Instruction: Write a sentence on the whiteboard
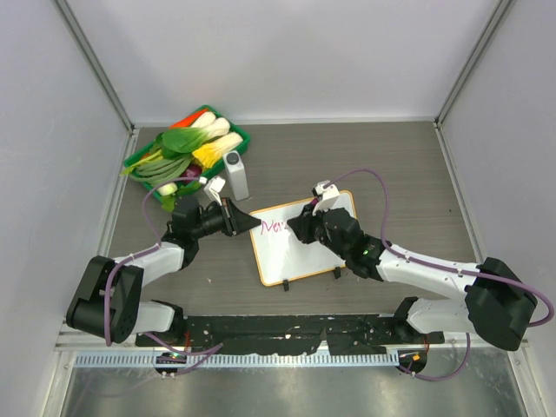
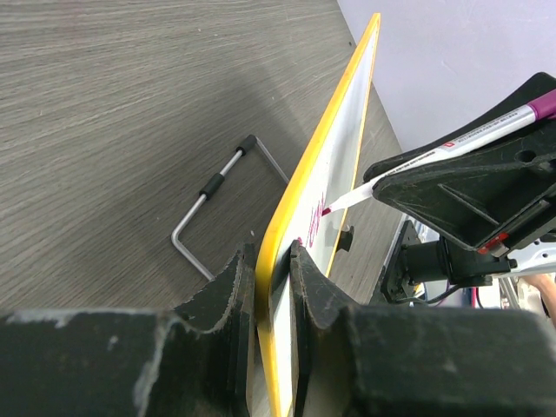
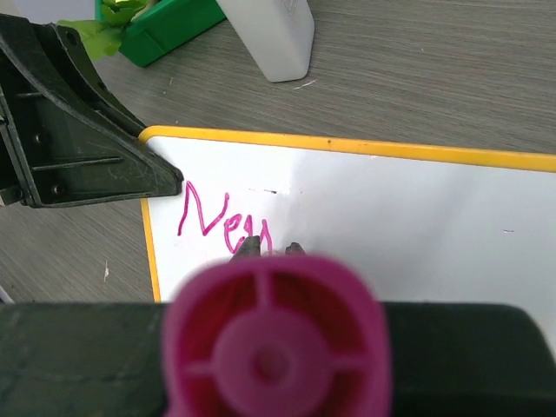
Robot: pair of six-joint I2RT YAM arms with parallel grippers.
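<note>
Whiteboard (image 2: 347, 148) edge inside left gripper (image 2: 271, 258)

pink txt (image 3: 221, 217) on whiteboard (image 3: 417, 200) reads "new"

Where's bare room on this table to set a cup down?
Bare table lies beyond the whiteboard toward the back and right walls, and near its left edge beside the left arm. Crowded back left: green basket and white block by the left claw gripping the whiteboard; the right claw holds a marker over it.
</note>
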